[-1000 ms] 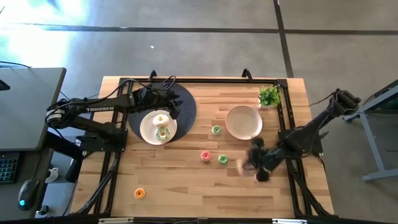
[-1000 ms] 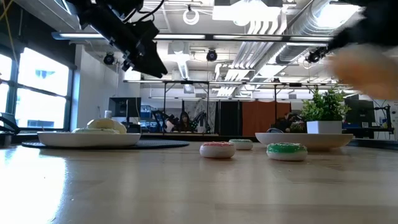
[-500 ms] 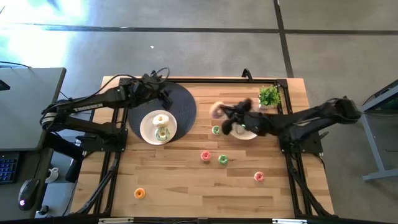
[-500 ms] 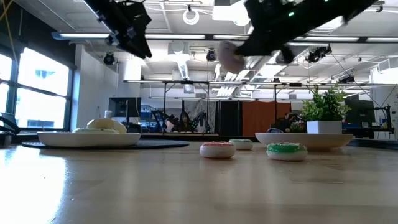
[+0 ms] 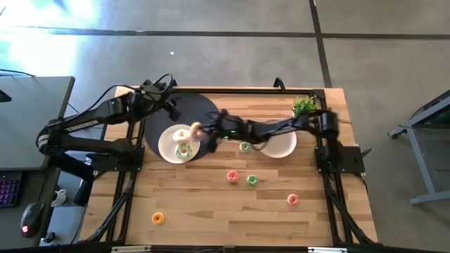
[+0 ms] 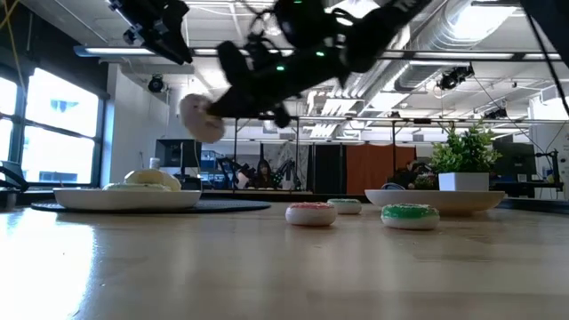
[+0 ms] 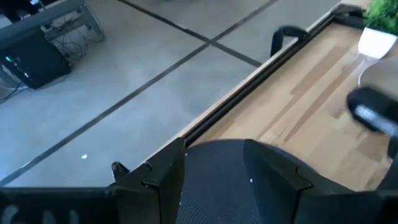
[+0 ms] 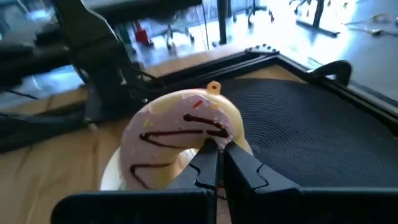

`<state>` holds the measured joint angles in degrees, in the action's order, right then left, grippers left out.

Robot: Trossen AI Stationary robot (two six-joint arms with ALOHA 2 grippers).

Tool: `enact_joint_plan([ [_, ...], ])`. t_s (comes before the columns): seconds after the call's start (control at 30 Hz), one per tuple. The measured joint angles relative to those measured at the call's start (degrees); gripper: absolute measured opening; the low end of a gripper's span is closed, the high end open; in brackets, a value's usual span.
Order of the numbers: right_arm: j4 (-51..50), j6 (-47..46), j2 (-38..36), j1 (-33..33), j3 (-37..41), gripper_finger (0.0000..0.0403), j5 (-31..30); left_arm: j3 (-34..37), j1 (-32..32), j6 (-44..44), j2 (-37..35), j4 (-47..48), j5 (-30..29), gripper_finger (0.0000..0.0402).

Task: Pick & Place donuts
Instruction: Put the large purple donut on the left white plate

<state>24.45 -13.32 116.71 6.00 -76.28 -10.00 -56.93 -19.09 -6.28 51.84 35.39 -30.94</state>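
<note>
My right gripper [image 5: 204, 133] reaches across the table and is shut on the pink-white iced donut [image 5: 196, 131], which hangs over the white plate [image 5: 169, 150]. On that plate lie the cream-yellow donut [image 5: 182, 133] and the green-white donut [image 5: 183, 150]. Tiny donuts rest flat on the wood: two green [image 5: 245, 147] [image 5: 252, 180], pink-red [image 5: 233, 176], pink [image 5: 292, 199] and orange [image 5: 157, 218]. My left gripper [image 5: 169, 105] is open and hovers over the far left of the dark round mat [image 5: 211, 112]. My right gripper pinches the pink-white donut's ring [image 8: 208, 140] between its two fingers [image 8: 239, 168], which stand close together. It comes roughly level from the table's right. The donut stands on edge at the fingertips, lifted clear above the white plate [image 6: 124, 197].
The beige plate [image 5: 285, 144] lies under my right arm, with the potted plant [image 5: 304, 107] at the far right corner. A black frame runs along the table's edges. Bare wood lies toward the near edge.
My right arm has swung fast from the table's near right, over the beige plate, to the white plate on the left, carrying the pink-white donut lifted clear. My left gripper has drawn back from over the white plate toward the far left.
</note>
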Motion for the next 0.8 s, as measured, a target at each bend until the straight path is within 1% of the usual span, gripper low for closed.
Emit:
enact_joint_plan([
  [0.13, -11.9, 0.7, 7.3, 0.0, -13.3, 0.0006, -2.1, 0.0, 0.0, -1.1, -1.4, 2.0, 0.0, 0.016],
  [0.23, -16.7, 0.6, 12.0, 0.1, -20.2, 0.0007, -1.8, 0.0, 0.0, -3.3, -2.0, 8.3, 3.0, 0.016],
  [0.37, -18.1, 1.9, 15.5, 0.0, -25.5, 0.0011, 0.3, 0.1, 0.0, -12.1, -1.9, 22.3, 9.8, 0.016],
  [0.43, -18.6, 2.2, 16.0, 0.0, -25.9, 0.0013, 1.1, 1.1, 0.0, -16.3, -2.0, 27.1, 11.7, 0.016],
  [0.47, -18.4, 2.8, 16.0, 0.0, -25.9, 0.0013, 1.2, 2.0, 0.0, -18.0, -2.0, 27.9, 12.8, 0.016],
  [0.63, -17.2, 6.1, 15.7, 0.0, -26.0, 0.0013, -0.5, 7.1, 0.0, -22.9, -2.2, 26.3, 19.1, 0.016],
  [0.8, -18.5, 6.5, 15.6, 0.0, -26.0, 0.0013, -0.9, 11.0, 0.0, -24.0, -2.2, 18.7, 25.2, 0.016],
])
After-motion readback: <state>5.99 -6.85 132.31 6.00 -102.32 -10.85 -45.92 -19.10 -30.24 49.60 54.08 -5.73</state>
